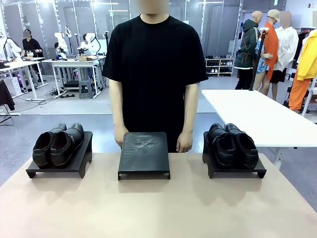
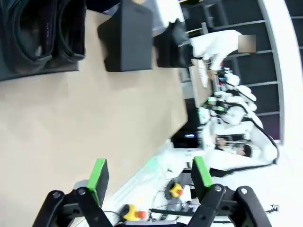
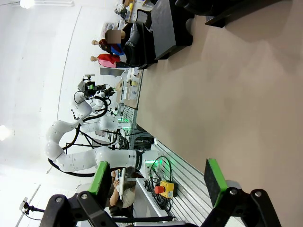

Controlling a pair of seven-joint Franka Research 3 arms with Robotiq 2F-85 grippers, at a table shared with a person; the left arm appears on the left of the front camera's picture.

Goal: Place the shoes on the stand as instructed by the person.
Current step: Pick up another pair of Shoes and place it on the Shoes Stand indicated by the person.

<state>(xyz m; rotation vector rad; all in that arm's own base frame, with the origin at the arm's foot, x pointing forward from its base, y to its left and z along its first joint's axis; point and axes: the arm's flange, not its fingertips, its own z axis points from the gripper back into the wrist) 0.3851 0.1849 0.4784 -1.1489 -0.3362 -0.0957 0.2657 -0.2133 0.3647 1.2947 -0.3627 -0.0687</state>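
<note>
My left gripper (image 2: pixel 149 182) is nearest the lens, green pads spread wide with nothing between them, hanging over bare table (image 2: pixel 71 132). My right gripper (image 3: pixel 158 182) is the same: jaws fully apart, empty, above the table's near edge. Out from the left one I see the left pair (image 2: pixel 40 33) of shoes on its stand, and the middle stand (image 2: pixel 128 38) just beyond it. Across the table, the left pair (image 1: pixel 58 144) sits on the left stand (image 1: pixel 59 166), the right pair (image 1: pixel 233 145) on the right stand (image 1: pixel 235 171), and the middle stand (image 1: pixel 144 154) between them is bare. The person (image 1: pixel 153 74) rests both hands at the far edge behind it, pointing at nothing I can make out. I judge I'm waiting on the instruction; next I'd need a cue for which pair, then a reach to that shoe with open jaws
</note>
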